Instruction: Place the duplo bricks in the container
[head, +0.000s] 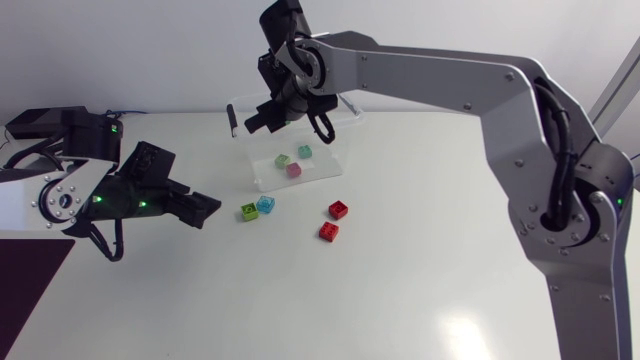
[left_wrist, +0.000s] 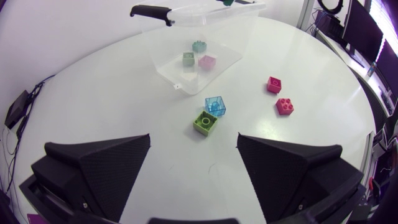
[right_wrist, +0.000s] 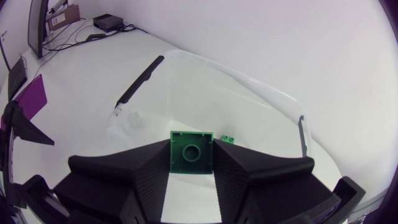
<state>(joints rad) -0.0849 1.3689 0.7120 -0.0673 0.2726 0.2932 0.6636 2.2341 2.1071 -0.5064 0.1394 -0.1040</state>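
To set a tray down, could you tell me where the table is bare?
Free: the white table between the two red bricks and the right arm. Crowded: lime-green brick and translucent blue brick, between the left gripper and the clear plastic container.

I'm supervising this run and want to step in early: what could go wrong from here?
The right gripper holds the green brick above the container, near its rim; dropped from there, it may bounce out. The lime brick and blue brick sit close together ahead of the open left gripper, so grasping one could knock the other away.
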